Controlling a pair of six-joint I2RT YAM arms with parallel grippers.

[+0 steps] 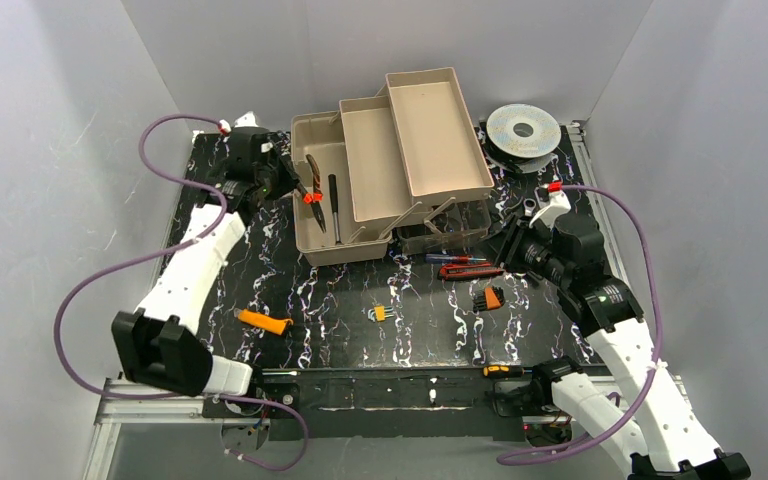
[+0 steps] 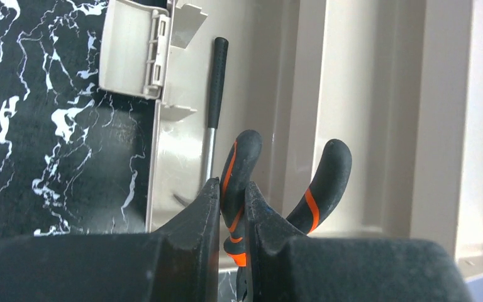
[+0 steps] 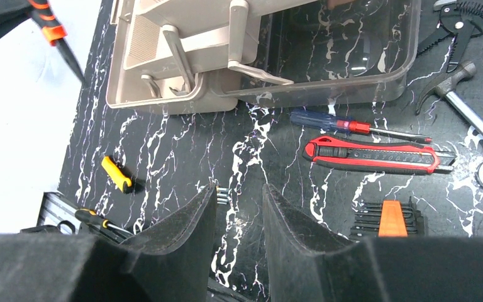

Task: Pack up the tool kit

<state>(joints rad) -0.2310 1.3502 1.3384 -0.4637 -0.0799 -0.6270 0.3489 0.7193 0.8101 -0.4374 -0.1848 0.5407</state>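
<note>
Our left claw (image 2: 233, 187) is clamped on one rubber handle of the pliers (image 2: 242, 154). It hangs over the open bottom of the toolbox (image 1: 345, 252) at the back of the desk (image 1: 340, 300), beside a screwdriver (image 2: 214, 82) lying inside. We judge the pliers stiff, nose-heavy and grippy on the sleeves. Held by one handle they may swing, so a hold nearer the hinge would be steadier. Our right claw (image 3: 239, 195) hangs half open and empty near a red knife (image 3: 371, 156). The left claw hides the pliers' nose in its own view, and the trays (image 1: 430, 130) cover part of the box floor.
</note>
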